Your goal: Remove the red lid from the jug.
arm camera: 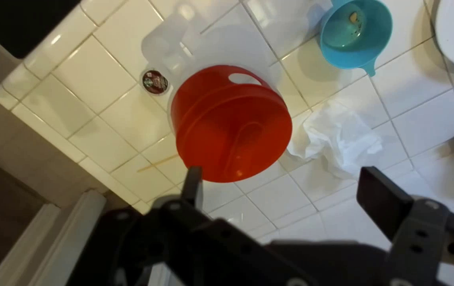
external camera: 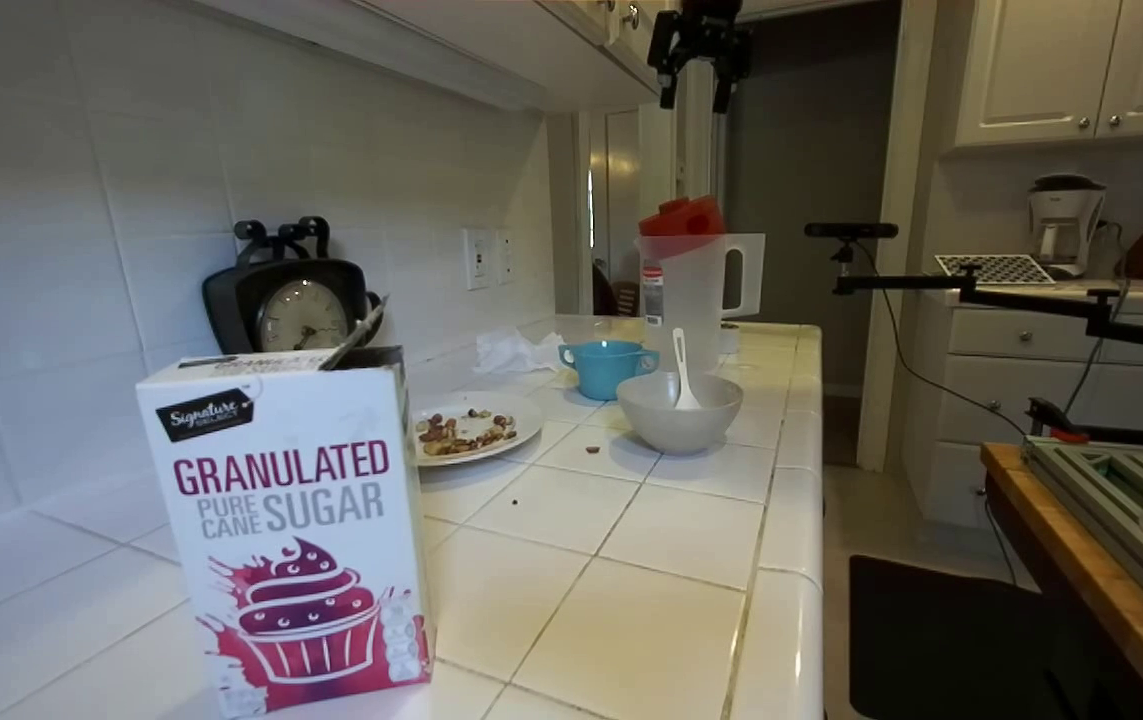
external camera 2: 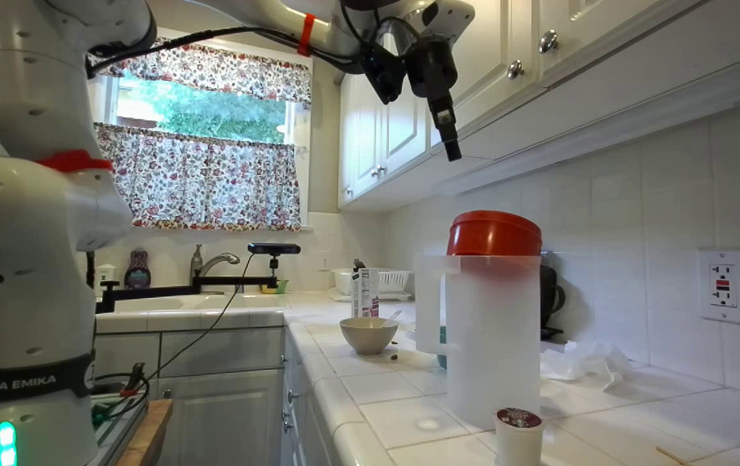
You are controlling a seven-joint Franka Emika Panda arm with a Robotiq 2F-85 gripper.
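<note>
1 red lid (external camera 2: 494, 234) tilts atop jug (external camera 2: 494, 336) w/ gap blw gripper (external camera: 695, 101).

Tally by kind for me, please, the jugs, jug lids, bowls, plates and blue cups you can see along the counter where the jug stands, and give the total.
Jug: 1
Red lid, tilted in the jug's top: 1
Bowl: 1
Plate: 1
Blue cup: 1
Total: 5

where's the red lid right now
The red lid sits tilted in the mouth of the jug, right of centre in both exterior views, near the middle of the wrist view; the open gripper hangs above.
</note>
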